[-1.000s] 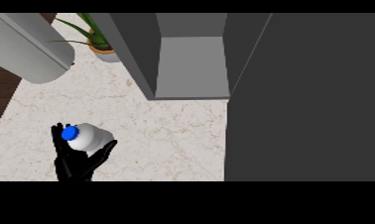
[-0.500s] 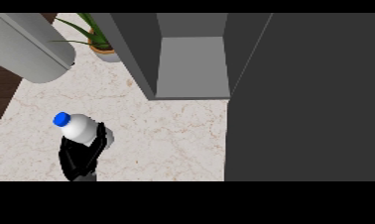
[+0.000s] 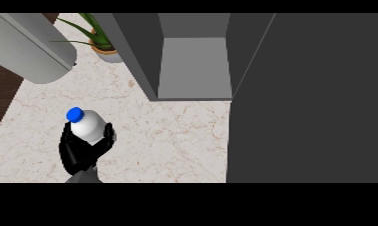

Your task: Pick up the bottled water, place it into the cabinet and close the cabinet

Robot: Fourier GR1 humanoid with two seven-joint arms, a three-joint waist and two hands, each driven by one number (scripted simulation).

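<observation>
The bottled water is not the largest thing here, so I begin with what is around it; the wide dark grey cabinet door [image 3: 303, 100] stands open and fills the right side of the head view; beside it the grey cabinet with its open compartment [image 3: 193, 67] shows a bare lighter floor inside; the pale marbled counter top [image 3: 177, 135] lies under everything; a large grey cylinder [image 3: 33, 50] crosses the upper left corner, and a small potted green plant [image 3: 100, 45] stands just left of the cabinet wall.

The white plastic bottled water with a blue cap [image 3: 87, 124] is at the lower left, held in the black left hand [image 3: 83, 151]; the fingers are curled around the body of the bottle from below, and the cap points up and a little to the left, so the long axis is close to upright.

The relation that matters: the open compartment lies up and to the right of the bottle, well apart from it; the left hand is the only hand visible, so I judge that it carries the bottle there.
</observation>
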